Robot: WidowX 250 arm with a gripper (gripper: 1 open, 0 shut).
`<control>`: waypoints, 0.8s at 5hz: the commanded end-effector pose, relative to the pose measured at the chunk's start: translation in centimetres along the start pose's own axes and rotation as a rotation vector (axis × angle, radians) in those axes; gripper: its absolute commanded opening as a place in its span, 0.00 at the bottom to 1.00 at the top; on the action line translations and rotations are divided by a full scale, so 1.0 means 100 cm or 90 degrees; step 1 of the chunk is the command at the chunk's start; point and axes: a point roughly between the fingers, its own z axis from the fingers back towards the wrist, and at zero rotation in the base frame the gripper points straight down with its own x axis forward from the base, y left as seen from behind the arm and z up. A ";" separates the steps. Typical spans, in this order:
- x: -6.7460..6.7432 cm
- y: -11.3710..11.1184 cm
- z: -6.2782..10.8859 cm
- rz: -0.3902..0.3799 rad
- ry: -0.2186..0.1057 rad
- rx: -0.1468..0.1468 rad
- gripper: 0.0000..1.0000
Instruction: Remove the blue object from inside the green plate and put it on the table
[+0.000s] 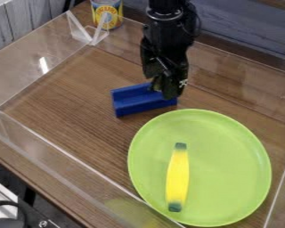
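The blue object (138, 99) lies flat on the brown wood-grain table (74, 107), just beyond the upper-left rim of the green plate (223, 147). It is a channel-shaped royal-blue block, and its right end is partly hidden behind my fingers. My black gripper (164, 82) hangs above that right end, open, with nothing between its jaws. A slim yellow banana-shaped piece (177, 175) rests inside the plate.
Clear acrylic walls (38, 147) edge the table on the left and front. A yellow can (106, 12) stands beyond the far wall. Cables and blue-grey wooden boards lie behind the arm at the back right.
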 end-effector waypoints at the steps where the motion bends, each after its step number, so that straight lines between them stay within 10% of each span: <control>1: 0.004 0.005 0.021 -0.029 -0.027 0.013 1.00; 3: -0.028 0.025 0.012 0.049 -0.007 0.007 1.00; 4: -0.028 0.018 0.013 0.004 -0.006 0.005 1.00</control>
